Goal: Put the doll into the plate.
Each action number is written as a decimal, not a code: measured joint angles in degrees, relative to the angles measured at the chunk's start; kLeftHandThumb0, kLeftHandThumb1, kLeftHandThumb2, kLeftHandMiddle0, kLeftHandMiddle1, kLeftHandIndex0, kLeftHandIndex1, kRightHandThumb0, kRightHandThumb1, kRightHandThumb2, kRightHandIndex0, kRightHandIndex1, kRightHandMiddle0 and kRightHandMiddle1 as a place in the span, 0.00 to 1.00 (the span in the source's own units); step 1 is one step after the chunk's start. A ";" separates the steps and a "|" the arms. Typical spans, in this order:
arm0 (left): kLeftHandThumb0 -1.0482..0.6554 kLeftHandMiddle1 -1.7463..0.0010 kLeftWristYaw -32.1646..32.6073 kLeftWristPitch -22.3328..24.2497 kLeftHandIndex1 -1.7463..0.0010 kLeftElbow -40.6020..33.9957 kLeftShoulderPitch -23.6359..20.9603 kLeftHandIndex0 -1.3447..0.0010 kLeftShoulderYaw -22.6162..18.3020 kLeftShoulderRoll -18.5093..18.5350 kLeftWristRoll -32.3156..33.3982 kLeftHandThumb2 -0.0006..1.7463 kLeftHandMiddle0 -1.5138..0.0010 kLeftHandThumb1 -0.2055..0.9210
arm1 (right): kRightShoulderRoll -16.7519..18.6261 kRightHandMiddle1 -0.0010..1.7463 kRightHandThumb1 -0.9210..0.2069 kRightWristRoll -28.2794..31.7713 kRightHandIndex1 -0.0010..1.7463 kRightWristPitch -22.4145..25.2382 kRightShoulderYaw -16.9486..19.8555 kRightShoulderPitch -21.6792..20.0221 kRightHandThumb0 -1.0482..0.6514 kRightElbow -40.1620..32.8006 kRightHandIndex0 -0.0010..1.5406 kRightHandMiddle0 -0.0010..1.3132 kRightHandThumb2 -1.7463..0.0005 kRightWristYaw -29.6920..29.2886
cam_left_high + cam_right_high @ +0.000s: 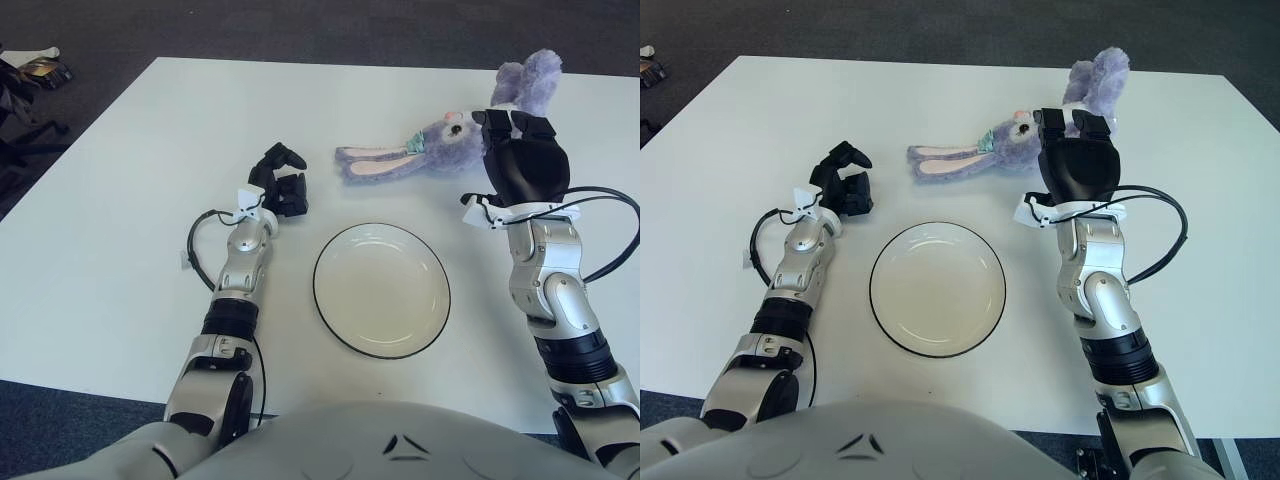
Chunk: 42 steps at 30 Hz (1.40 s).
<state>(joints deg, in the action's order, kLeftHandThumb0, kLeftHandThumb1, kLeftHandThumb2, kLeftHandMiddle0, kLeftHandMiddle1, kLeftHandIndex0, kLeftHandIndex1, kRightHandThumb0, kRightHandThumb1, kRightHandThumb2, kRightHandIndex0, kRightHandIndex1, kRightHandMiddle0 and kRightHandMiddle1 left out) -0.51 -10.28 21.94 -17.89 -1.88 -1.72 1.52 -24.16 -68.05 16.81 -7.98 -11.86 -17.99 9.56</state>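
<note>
one purple doll (450,140) lying flat, right hand (522,160) over it, grip unclear, plate (381,289) empty

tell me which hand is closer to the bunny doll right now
Right. The right hand is at the purple bunny doll, over its body just behind the head. The left hand shows well off to the doll's left, beyond its ear tips, left of the plate.

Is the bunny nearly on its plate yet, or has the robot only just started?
Only just started. Nothing is done: the white plate holds nothing, and the purple plush bunny lies on the table beyond it. In hand: the right hand is over the bunny's body, not visibly gripping. Left: grasp, carry, drop. The left hand shows left of the plate.
</note>
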 measured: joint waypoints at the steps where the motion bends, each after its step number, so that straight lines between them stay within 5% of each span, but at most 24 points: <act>1: 0.34 0.00 0.00 -0.01 0.00 0.05 0.00 0.54 0.01 0.00 0.00 0.77 0.20 0.44 | 0.00 0.34 0.68 0.10 0.09 0.08 0.00 -0.33 0.35 0.01 0.11 0.00 0.41 0.66; 20: 0.34 0.00 -0.20 -0.13 0.00 0.00 0.08 0.54 0.33 -0.07 0.08 0.77 0.20 0.44 | -4.24 0.37 0.63 4.76 0.07 -2.33 0.10 -9.68 0.29 8.58 0.10 0.00 0.45 6.91; 42: 0.34 0.00 -0.73 0.04 0.00 -0.48 0.27 0.54 0.30 -0.04 0.21 0.77 0.20 0.44 | -7.22 0.36 0.54 5.72 0.07 -0.11 -1.00 -14.59 0.24 13.70 0.11 0.00 0.50 10.97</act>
<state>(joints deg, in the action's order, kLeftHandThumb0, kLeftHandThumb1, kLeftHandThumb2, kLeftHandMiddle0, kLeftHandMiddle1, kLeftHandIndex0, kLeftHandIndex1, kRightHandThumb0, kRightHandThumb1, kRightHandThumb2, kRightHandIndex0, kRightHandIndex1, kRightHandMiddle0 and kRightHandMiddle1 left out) -1.24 -10.25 21.47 -17.62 -1.57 -1.76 1.73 -31.38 -62.34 16.70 -8.98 -26.44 -4.29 20.53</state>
